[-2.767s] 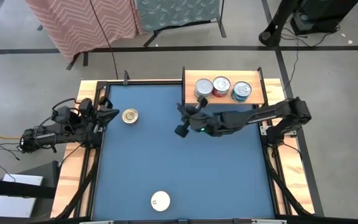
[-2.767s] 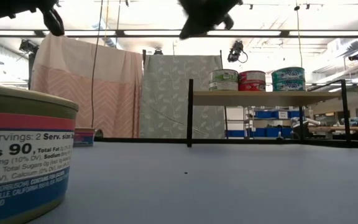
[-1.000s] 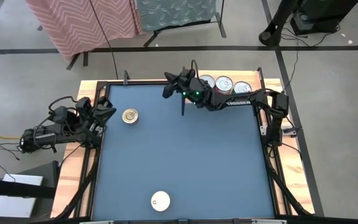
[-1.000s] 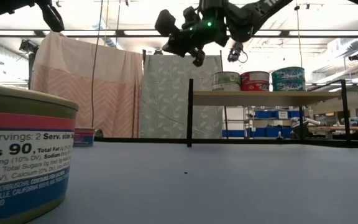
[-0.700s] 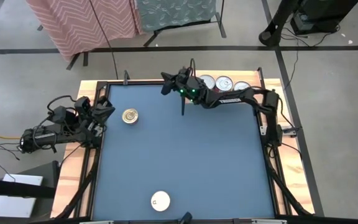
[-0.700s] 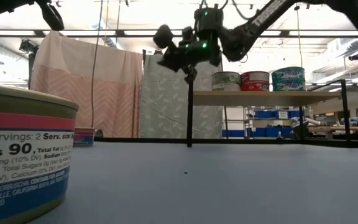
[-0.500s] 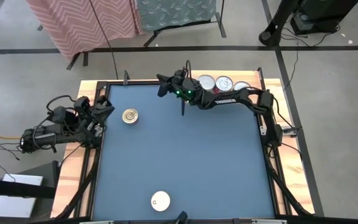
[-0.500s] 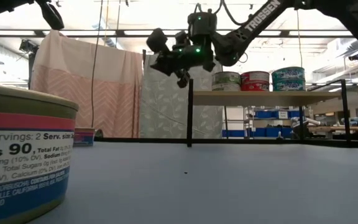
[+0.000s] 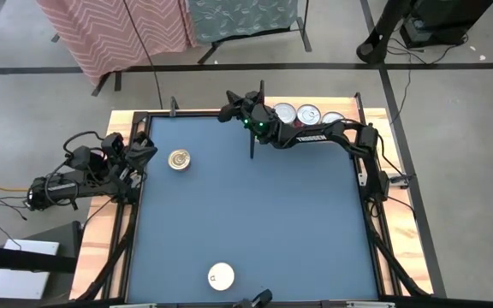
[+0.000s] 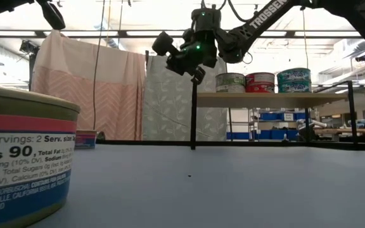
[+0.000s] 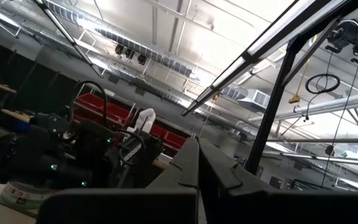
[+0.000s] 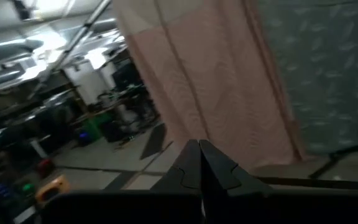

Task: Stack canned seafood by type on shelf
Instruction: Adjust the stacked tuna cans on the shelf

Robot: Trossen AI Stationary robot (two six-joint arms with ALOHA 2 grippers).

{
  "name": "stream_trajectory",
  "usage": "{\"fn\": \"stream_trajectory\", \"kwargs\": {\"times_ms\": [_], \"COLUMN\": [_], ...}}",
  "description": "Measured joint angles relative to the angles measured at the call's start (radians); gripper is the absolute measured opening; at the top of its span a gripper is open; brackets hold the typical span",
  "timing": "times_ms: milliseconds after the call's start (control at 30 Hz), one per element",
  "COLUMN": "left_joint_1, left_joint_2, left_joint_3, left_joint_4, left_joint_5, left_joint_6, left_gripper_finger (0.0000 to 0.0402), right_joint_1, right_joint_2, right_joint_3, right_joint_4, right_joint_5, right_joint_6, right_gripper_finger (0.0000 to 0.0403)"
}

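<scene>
Tins, small round metal ones [image 10: 262,82], already sit in a row on the light-wood shelf [image 10: 271,99]. A gold-lidded tin [image 9: 178,159] and a white-lidded tin [image 9: 221,275] still wait on the blue table [image 9: 255,222]. Both the right gripper [image 9: 227,112] and the left gripper [image 9: 150,144] are clenched on nothing.

a grey concrete floor [image 9: 452,77] crossed by dark tape lines surrounds the blue desk [image 9: 255,214], with a pink chevron curtain [image 10: 84,88] and a grey leaf-patterned screen [image 10: 176,95] standing behind it under bright ceiling strip lights [image 10: 106,33].
</scene>
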Motion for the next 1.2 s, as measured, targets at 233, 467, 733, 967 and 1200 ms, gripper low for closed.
{"fn": "stream_trajectory", "kwargs": {"times_ms": [233, 467, 733, 967, 1200], "left_joint_1": [0.000, 0.000, 0.000, 0.000, 0.000], "left_joint_2": [0.000, 0.000, 0.000, 0.000, 0.000], "left_joint_3": [0.000, 0.000, 0.000, 0.000, 0.000], "left_joint_4": [0.000, 0.000, 0.000, 0.000, -0.001], "left_joint_5": [0.009, 0.009, 0.009, 0.016, 0.017], "left_joint_6": [0.004, 0.005, 0.006, 0.006, 0.006], "left_gripper_finger": [0.0004, 0.0004, 0.0004, 0.0004, 0.0004], "right_joint_1": [0.010, 0.027, 0.043, 0.051, 0.068], "right_joint_2": [0.000, 0.000, 0.000, 0.000, 0.000], "right_joint_3": [0.000, 0.000, 0.000, 0.000, 0.000], "right_joint_4": [-0.013, -0.017, -0.026, -0.035, -0.040], "right_joint_5": [0.140, 0.281, 0.426, 0.513, 0.581], "right_joint_6": [-0.002, -0.037, -0.055, -0.063, -0.141], "right_gripper_finger": [0.0002, 0.0002, 0.0002, 0.0002, 0.0002]}}
